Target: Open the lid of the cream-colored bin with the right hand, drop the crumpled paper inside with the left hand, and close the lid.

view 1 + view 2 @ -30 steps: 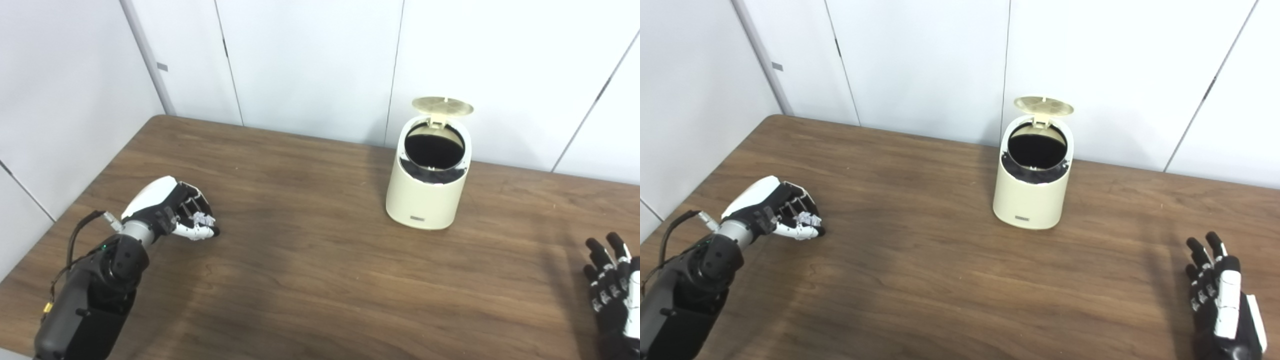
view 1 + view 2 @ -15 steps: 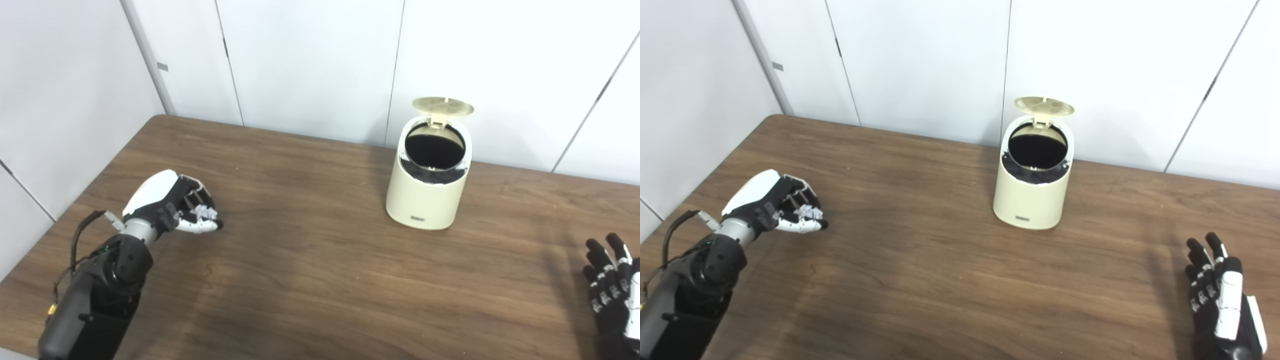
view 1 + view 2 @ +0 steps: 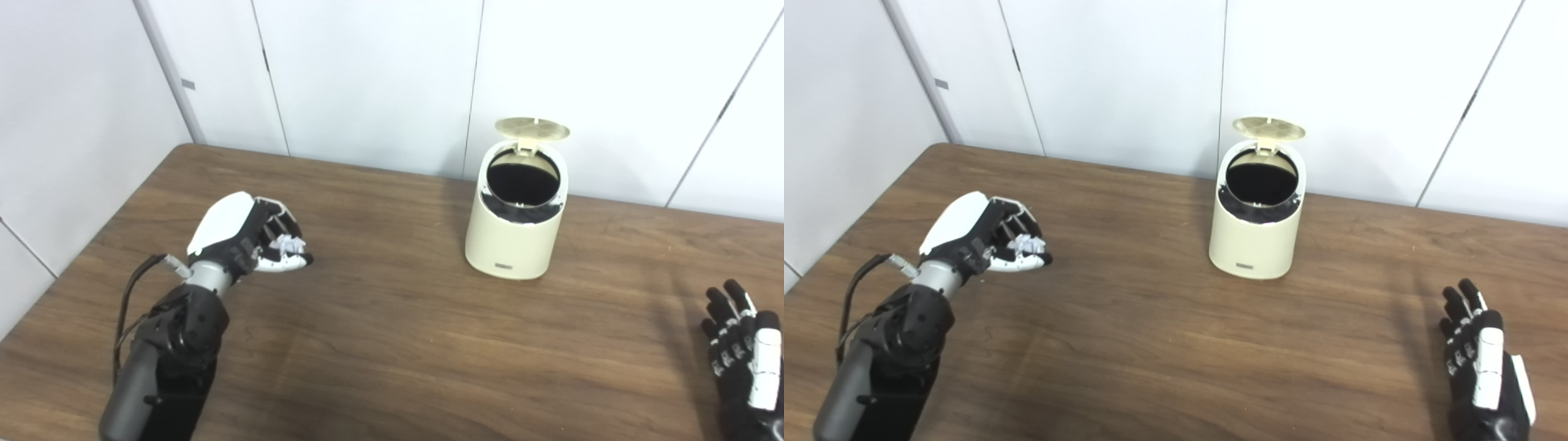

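Observation:
The cream-colored bin stands upright at the back middle of the brown table, and its round lid is tipped up, showing the dark inside. My left hand is lifted above the table's left side, shut on the small white crumpled paper, well left of the bin. It also shows in the right eye view. My right hand is open and empty, low at the table's front right, fingers spread, far from the bin.
White wall panels rise right behind the table's far edge. The brown table runs wide between my two hands. The table's left edge lies close to my left arm.
My left hand has lifted and moved right toward the bin with the paper in it. The camera has shifted a little. The right hand has barely moved.

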Available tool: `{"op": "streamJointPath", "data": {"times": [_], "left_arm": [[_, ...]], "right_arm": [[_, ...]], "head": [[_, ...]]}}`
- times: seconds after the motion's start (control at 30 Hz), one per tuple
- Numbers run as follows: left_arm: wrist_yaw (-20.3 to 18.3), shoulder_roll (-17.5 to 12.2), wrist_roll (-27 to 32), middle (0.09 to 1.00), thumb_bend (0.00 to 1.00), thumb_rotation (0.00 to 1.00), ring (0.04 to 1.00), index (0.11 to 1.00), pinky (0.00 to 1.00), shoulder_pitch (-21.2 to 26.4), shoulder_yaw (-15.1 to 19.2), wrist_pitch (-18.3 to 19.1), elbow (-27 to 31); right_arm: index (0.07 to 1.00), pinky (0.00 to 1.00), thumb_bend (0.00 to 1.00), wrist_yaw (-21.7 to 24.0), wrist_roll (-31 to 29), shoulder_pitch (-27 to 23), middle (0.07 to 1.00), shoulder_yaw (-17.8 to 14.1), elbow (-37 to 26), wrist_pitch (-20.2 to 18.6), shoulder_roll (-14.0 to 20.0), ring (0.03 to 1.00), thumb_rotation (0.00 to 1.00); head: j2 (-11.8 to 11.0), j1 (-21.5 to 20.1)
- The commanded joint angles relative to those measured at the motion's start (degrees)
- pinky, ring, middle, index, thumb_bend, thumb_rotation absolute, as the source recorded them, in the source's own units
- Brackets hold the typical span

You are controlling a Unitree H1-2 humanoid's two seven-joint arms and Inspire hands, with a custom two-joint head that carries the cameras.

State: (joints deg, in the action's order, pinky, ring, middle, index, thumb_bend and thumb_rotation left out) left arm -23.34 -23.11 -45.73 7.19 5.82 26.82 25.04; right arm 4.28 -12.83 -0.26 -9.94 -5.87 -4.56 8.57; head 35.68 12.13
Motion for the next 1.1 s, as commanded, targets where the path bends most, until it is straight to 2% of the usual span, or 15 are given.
{"op": "streamJointPath", "data": {"times": [0.0, 0.17, 0.37, 0.57, 0.8, 0.93, 1.07], "left_arm": [[-0.39, 0.07, -2.43, 0.449, 0.5, 0.0, 0.378, 0.508, 0.39, 2.44, 0.64, 0.07, 2.36], [-1.73, 3.4, -4.99, 0.458, 0.5, 0.0, 0.371, 0.503, 0.37, 3.71, 0.5, 0.08, 3.18], [-1.08, 5.69, -5.71, 0.503, 0.5, 0.0, 0.414, 0.48, 0.46, 5.24, -1.82, -0.09, 3.52], [0.56, 7.32, -4.3, 0.503, 0.5, 0.0, 0.405, 0.486, 0.42, 6.12, -4.22, -1.11, 3.37], [1.4, 7.22, -3.34, 0.485, 0.47, 0.0, 0.406, 0.503, 0.32, 6.29, -7.25, -2.62, 3.11], [2.74, 7.11, -2.32, 0.491, 0.47, 0.0, 0.421, 0.499, 0.32, 6.36, -8.04, -3.79, 2.76], [3.92, 7.09, -2.58, 0.499, 0.48, 0.0, 0.434, 0.488, 0.34, 6.28, -8.97, -5.13, 2.19]], "right_arm": [[0.938, 1.0, 0.43, 0.06, 0.07, -1.1, 0.924, 0.12, -0.85, 1.54, -0.11, 0.974, 1.0], [0.937, 1.0, 0.46, 0.18, 0.33, -1.07, 0.932, 0.46, -0.21, 2.11, -0.26, 0.978, 1.0], [0.955, 1.0, 0.49, -0.09, 1.87, -1.33, 0.947, 1.41, 0.81, 3.35, -0.76, 0.99, 1.0], [0.973, 1.0, 0.52, -0.87, 3.19, -1.52, 0.959, 2.35, 0.9, 3.63, -1.88, 0.994, 1.0], [0.957, 0.99, 0.5, -2.54, 4.75, -1.57, 0.96, 2.89, 0.75, 4.03, -3.31, 0.988, 1.0], [0.96, 0.99, 0.48, -2.84, 4.3, -1.23, 0.972, 2.66, 0.64, 4.19, -3.84, 0.984, 1.0], [0.976, 1.0, 0.46, -2.64, 4.26, -0.89, 0.991, 2.77, 1.37, 4.96, -4.01, 0.996, 1.0]], "head": [[-0.12, -0.29], [-0.39, -1.08], [-0.75, -3.89], [-0.76, -7.66], [-0.7, -11.28], [-0.96, -11.6], [-2.51, -12.62]]}}
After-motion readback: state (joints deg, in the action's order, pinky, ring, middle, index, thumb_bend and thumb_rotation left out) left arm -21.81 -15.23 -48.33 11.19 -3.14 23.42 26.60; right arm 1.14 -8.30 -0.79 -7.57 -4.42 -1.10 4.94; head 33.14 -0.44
